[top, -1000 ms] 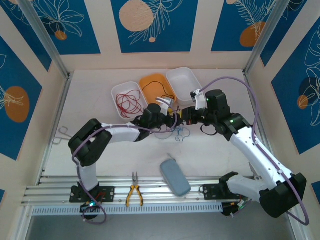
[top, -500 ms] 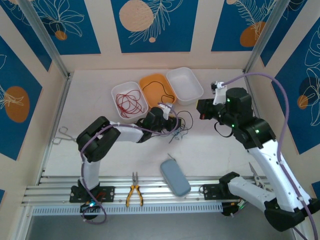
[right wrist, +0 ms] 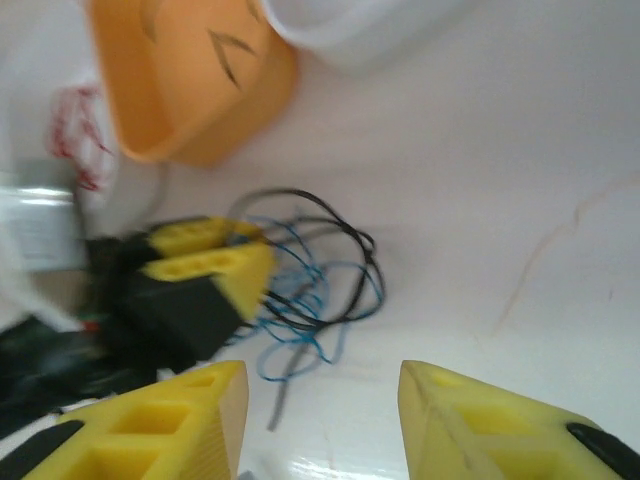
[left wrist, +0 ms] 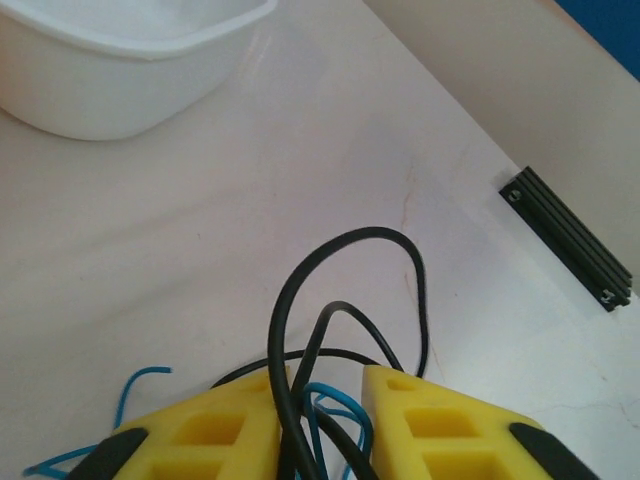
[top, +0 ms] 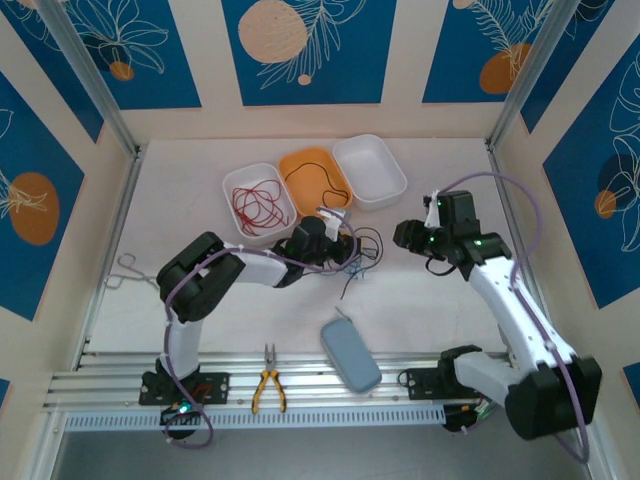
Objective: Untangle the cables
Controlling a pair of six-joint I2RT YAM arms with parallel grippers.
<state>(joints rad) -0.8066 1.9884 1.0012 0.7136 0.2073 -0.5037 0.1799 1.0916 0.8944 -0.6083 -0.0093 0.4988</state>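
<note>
The cables [top: 365, 240] are a loose tangle of thin black and light blue wires on the table's middle. My left gripper [top: 340, 240] reaches into the tangle from the left. In the left wrist view its jaws [left wrist: 318, 375] stand a little apart, with black loops [left wrist: 275, 318] and a blue wire [left wrist: 329, 387] running loosely between them. My right gripper [top: 403, 235] hangs to the right of the tangle. It is open [right wrist: 320, 385] with nothing between its fingers, looking at the cables [right wrist: 376, 270] and the left gripper's yellow fingers [right wrist: 215, 268]. A red cable [top: 258, 205] lies in a white bin.
Three bins stand behind the tangle: white [top: 228, 190], orange [top: 300, 155] holding a black cable [top: 325, 180], and an empty white one [top: 370, 165]. A blue-grey case [top: 350, 355] and pliers [top: 268, 385] lie near the front rail. Metal scissors [top: 125, 268] lie at the left.
My right gripper has opened, let go of the tangle and drawn back to the right. The left jaws have narrowed around the black and blue wires.
</note>
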